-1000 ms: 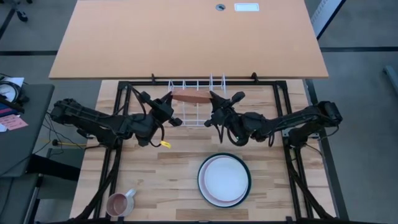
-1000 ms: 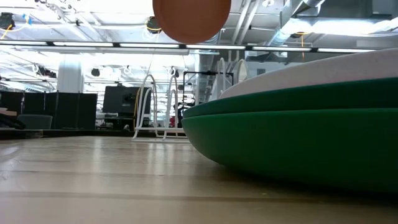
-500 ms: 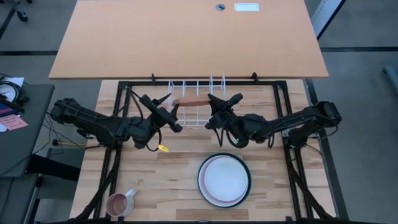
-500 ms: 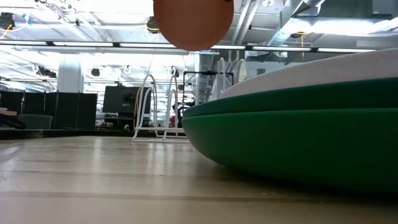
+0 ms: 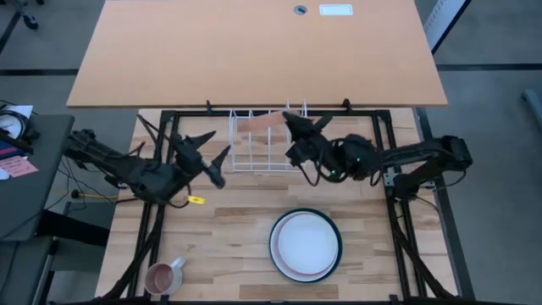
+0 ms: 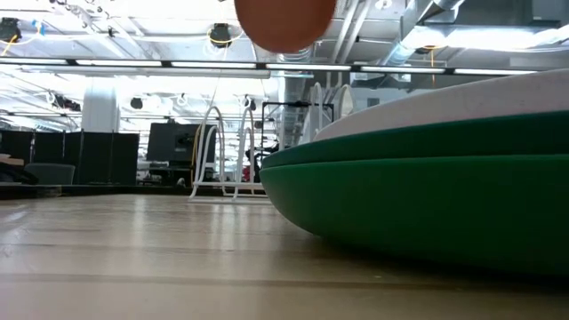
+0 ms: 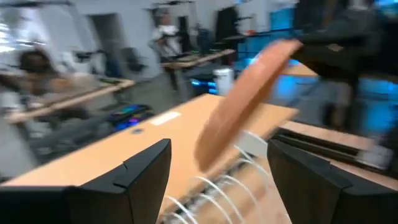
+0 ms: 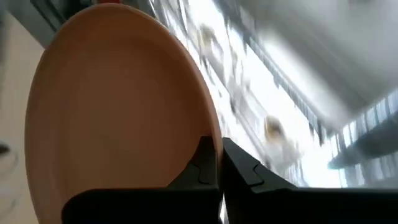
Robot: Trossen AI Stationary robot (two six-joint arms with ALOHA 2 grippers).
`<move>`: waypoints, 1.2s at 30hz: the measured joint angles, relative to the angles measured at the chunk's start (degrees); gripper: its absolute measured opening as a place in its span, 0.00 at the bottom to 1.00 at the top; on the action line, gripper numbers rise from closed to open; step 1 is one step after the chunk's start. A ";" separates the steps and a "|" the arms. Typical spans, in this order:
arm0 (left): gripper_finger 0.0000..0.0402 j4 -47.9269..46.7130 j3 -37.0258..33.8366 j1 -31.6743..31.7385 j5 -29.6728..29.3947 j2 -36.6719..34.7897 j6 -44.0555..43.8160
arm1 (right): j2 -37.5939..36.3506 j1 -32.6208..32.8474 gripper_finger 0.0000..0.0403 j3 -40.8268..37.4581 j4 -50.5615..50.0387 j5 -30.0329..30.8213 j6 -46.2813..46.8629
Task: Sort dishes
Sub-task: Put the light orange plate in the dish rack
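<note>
Left gripper [image 5: 207, 152] has let go of the orange-brown plate [image 5: 258, 124] and backed off to the left of the white wire rack [image 5: 258, 144]; earlier it was at the plate's left edge. Its fingers now stand wide apart with nothing between them. The plate has also shifted toward the far side of the rack, and in the low view it sits a little higher.

Near to far: small pink mug [image 5: 163, 276] at the near left of the table [image 5: 229, 246]. Then the stack of plates [image 5: 305, 246] near centre-right, white on top, a pink rim showing under it, dark green at the bottom. Behind that the rack, with the left gripper to its left. The right gripper [image 5: 294, 127] is over the rack's far right, clamped shut on the orange-brown plate's edge. The right wrist view shows the two fingers [image 8: 239, 168] pinching the rim, with the plate on edge and tilted above the rack, not yet seated. Farthest, a big desk [image 5: 254, 51].

Step in hand, as I judge it: the right arm alone has to slot the plate into the rack.
- Keep the pinch firm, since a one-sided rim grip could let the plate swing.
- Line the plate's edge up with a gap between wires before lowering.
- Go down slowly and release only once the plate rests on the rack's base.
- Keep the left arm clear.

Which slot is meant, cannot tell.
</note>
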 joint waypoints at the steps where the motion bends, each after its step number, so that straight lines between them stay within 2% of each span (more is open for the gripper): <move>1: 0.64 -2.93 0.00 -0.07 -0.02 -0.82 -2.34 | -0.92 -1.50 0.01 0.00 -3.05 -5.55 0.22; 4: 0.64 -13.57 0.00 0.09 -0.36 -3.23 -10.85 | -3.12 -7.89 0.01 0.00 -10.04 -24.16 2.17; 6: 0.64 -20.35 0.00 0.33 -0.36 -4.47 -17.16 | -3.41 -12.90 0.01 0.00 -11.24 -33.17 6.25; 13: 0.64 -40.06 -0.09 1.08 1.59 -8.04 -34.70 | 0.86 -26.95 0.01 3.81 -11.04 -53.04 17.48; 16: 0.64 -45.61 -0.09 1.07 1.77 -9.04 -39.12 | 4.56 -29.17 0.01 8.58 -11.23 -55.37 22.15; 18: 0.64 -47.59 -0.09 1.08 1.46 -9.88 -40.35 | 6.88 -29.18 0.01 11.96 -11.02 -54.16 26.29; 21: 0.64 -49.06 -0.09 1.08 -1.32 -11.01 -40.26 | 10.04 -27.26 0.01 16.52 -10.95 -46.96 29.25; 23: 0.64 -50.06 -0.09 1.08 -3.29 -11.36 -39.47 | 11.79 -25.27 0.01 19.48 -11.59 -37.94 29.49; 26: 0.64 -51.21 -0.09 1.10 -6.23 -11.94 -38.20 | 14.64 -21.86 0.01 25.43 -14.22 -20.83 31.08; 28: 0.64 -52.01 -0.09 1.10 -8.78 -12.09 -37.67 | 15.87 -20.21 0.01 29.28 -18.53 -13.53 33.21; 32: 0.64 -54.09 -0.09 1.10 -11.99 -11.90 -37.17 | 17.64 -17.62 0.01 34.30 -28.37 -7.11 40.80; 36: 0.64 -54.86 -0.09 2.13 -12.18 -10.43 -33.21 | 18.64 -16.06 0.01 34.91 -32.56 -5.71 49.28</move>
